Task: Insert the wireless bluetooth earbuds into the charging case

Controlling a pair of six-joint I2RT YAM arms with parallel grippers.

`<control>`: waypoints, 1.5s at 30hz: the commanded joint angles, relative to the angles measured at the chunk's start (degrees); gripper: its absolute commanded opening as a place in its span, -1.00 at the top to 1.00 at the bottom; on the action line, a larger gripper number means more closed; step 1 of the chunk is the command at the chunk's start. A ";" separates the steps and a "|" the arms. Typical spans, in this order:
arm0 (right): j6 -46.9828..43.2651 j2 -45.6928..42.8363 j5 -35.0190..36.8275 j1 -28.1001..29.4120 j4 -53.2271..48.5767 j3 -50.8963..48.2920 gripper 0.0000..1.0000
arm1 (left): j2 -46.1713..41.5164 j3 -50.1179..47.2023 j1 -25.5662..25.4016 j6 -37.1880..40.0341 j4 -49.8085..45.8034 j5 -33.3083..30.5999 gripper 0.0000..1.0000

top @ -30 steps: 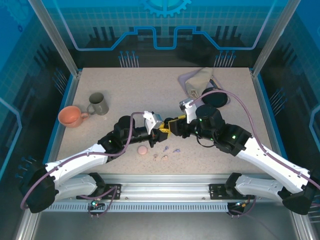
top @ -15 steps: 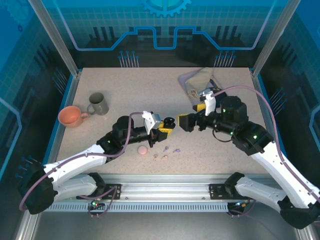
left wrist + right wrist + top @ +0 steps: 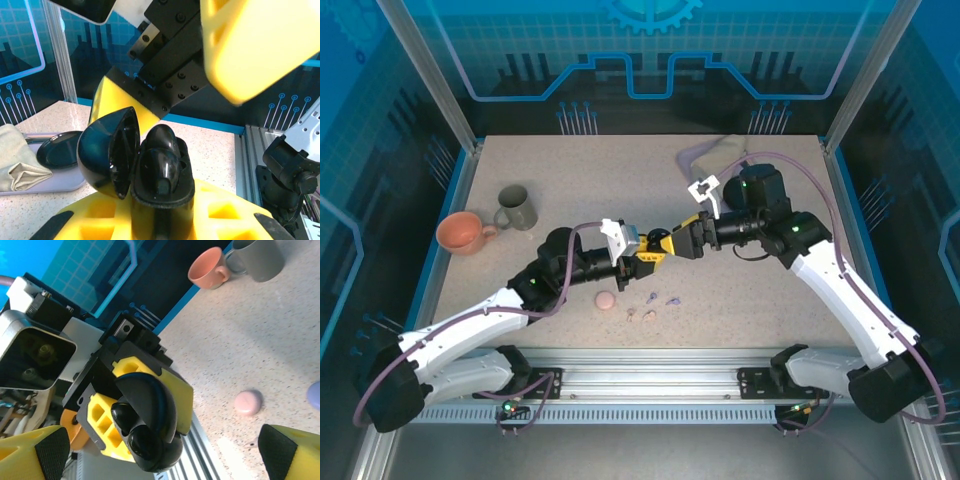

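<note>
Currently 1 black case (image 3: 110,150) in L fingers (image 3: 220,212), 4 loose earbuds (image 3: 649,315)

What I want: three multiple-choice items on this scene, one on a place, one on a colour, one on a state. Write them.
1. The orange mug stands: A) beside the grey mug B) in a gripper C) at the right edge.
2. The case in the left gripper is: A) pink B) black C) lavender.
3. Its lid is: A) shut B) removed C) open.
Answers: 1 A, the mugs sit side by side, far left; 2 B, glossy black in both wrist views; 3 C, swung aside on its hinge.
</note>
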 commanded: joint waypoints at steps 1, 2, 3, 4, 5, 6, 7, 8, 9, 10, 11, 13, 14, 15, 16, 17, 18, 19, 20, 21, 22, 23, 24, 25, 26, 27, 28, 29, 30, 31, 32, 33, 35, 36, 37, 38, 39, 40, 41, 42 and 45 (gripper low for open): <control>0.47 -0.09 -5.61 0.82 1.29 0.99 -0.99 | -0.97 1.91 -0.46 1.45 0.32 1.68 1.00; 0.79 -0.03 -5.86 1.13 2.05 0.88 -0.98 | -0.88 2.08 -0.43 1.47 0.20 1.68 1.00; 1.04 0.10 -6.05 1.31 2.49 0.94 -0.93 | -0.76 2.20 -0.43 1.62 -0.07 1.69 1.00; 1.06 0.26 -6.32 1.46 2.55 1.11 -0.86 | -0.75 2.32 -0.40 1.70 -0.25 1.77 1.00; 1.12 0.48 -6.85 1.58 2.53 1.39 -0.80 | -0.53 2.49 -0.37 1.81 -0.53 1.77 1.00; 1.32 0.76 -7.26 1.75 2.36 1.62 -0.76 | -0.46 2.60 -0.38 1.88 -0.79 1.77 1.00; 1.38 0.93 -7.82 1.87 2.24 1.90 -0.74 | -0.40 2.59 -0.38 1.90 -0.84 1.85 1.00; 1.41 1.15 -8.30 2.08 1.90 2.22 -0.70 | -0.40 2.61 -0.37 1.82 -0.83 1.86 1.00; 1.16 1.27 -8.58 2.23 1.43 2.56 -0.66 | -0.40 2.57 -0.43 1.82 -0.81 1.84 1.00; 0.94 1.26 -8.81 2.46 1.14 2.71 -0.65 | -0.40 2.60 -0.40 1.75 -0.86 1.78 1.00; 0.81 1.12 -9.07 2.50 1.07 2.85 -0.63 | -0.40 2.58 -0.38 1.78 -0.89 1.69 1.00; 0.52 0.80 -9.06 2.54 1.09 3.03 -0.55 | -0.31 2.56 -0.40 1.86 -1.04 1.50 1.00; 0.45 0.66 -8.95 2.65 1.01 3.13 -0.50 | -0.31 2.59 -0.45 1.82 -1.12 1.51 1.00; 0.61 0.47 -8.70 2.64 1.23 3.16 -0.45 | -0.22 2.61 -0.39 1.90 -1.10 1.59 1.00; 0.60 0.39 -8.77 2.66 1.56 3.15 -0.43 | -0.20 2.64 -0.38 1.90 -1.29 1.55 1.00; 0.68 0.29 -8.84 2.65 1.92 3.16 -0.43 | -0.18 2.61 -0.41 1.90 -1.43 1.52 1.00; 0.67 0.19 -8.69 2.64 1.99 3.24 -0.42 | -0.18 2.61 -0.38 1.90 -1.58 1.51 1.00; 0.50 0.11 -8.59 2.61 1.96 3.32 -0.39 | -0.21 2.59 -0.38 1.90 -1.56 1.51 1.00; 0.32 0.03 -8.36 2.63 1.96 3.42 -0.37 | -0.22 2.53 -0.46 1.88 -1.62 1.42 1.00; 0.02 -0.06 -7.89 2.65 1.53 3.53 -0.37 | -0.29 2.48 -0.38 1.89 -1.54 1.37 1.00; -0.63 -0.14 -7.54 2.58 1.15 3.81 -0.35 | -0.31 2.36 -0.45 1.90 -1.69 1.31 1.00; -1.11 -0.28 -7.24 2.66 0.82 3.95 -0.34 | -0.31 2.33 -0.37 1.90 -1.78 1.21 1.00; -1.42 -0.48 -6.83 2.52 0.64 4.03 -0.34 | -0.39 2.34 -0.46 1.90 -1.87 1.16 1.00; -1.74 -0.72 -6.53 2.56 0.68 4.04 -0.32 | -0.31 2.26 -0.38 1.90 -1.87 1.12 1.00; -1.83 -1.01 -6.14 2.41 0.96 3.96 -0.30 | -0.36 2.27 -0.41 1.90 -1.95 1.07 1.00; -2.00 -1.33 -5.64 2.39 0.97 3.95 -0.30 | -0.32 2.27 -0.42 1.90 -2.04 1.07 1.00; -2.43 -1.52 -5.44 2.31 0.99 3.95 -0.30 | -0.32 2.26 -0.38 1.90 -2.13 1.07 1.00; -2.56 -1.85 -5.28 2.22 0.94 4.03 -0.30 | -0.35 2.25 -0.45 1.90 -2.19 1.07 1.00; -2.90 -1.99 -4.99 2.08 0.63 4.04 -0.31 | -0.41 2.20 -0.38 1.91 -2.22 1.07 1.00; -3.49 -2.14 -4.60 1.91 0.06 4.20 -0.31 | -0.40 2.22 -0.38 1.90 -2.22 1.07 1.00; -4.13 -2.18 -4.30 1.85 -0.59 4.35 -0.32 | -0.45 2.17 -0.44 1.90 -2.23 0.98 1.00; -5.22 -2.30 -3.49 1.78 -1.87 4.72 -0.32 | -0.46 2.28 -0.37 1.91 -2.31 0.98 1.00; -9.33 -2.35 -0.70 1.47 -5.48 6.01 -0.32 | -0.60 2.40 -0.38 1.90 -2.44 1.07 1.00; -12.48 -2.56 2.97 1.51 -8.13 7.06 -0.33 | -0.70 2.60 -0.43 1.95 -2.66 1.25 1.00; -15.71 -2.82 5.52 1.51 -9.50 7.68 -0.32 | -0.83 2.74 -0.40 2.07 -2.99 1.45 1.00; -19.37 -3.59 9.00 1.60 -10.16 7.74 -0.32 | -1.04 3.18 -0.40 2.62 -3.94 1.89 1.00; -22.12 -4.73 12.49 1.86 -9.70 7.20 -0.34 | -1.26 3.72 -0.40 3.33 -5.12 2.17 1.00; -24.58 -5.78 14.12 1.80 -8.57 6.47 -0.36 | -1.51 4.20 -0.42 4.09 -6.43 2.34 1.00; -28.39 -7.01 14.40 1.78 -7.45 5.68 -0.39 | -1.79 4.94 -0.45 4.94 -7.88 2.45 1.00; -32.44 -8.17 14.13 1.82 -6.66 4.91 -0.46 | -2.13 5.36 -0.45 5.68 -9.07 2.54 1.00; -44.11 -10.53 14.04 2.83 -7.01 3.45 -0.52 | -3.02 6.15 -0.43 7.22 -11.16 2.59 1.00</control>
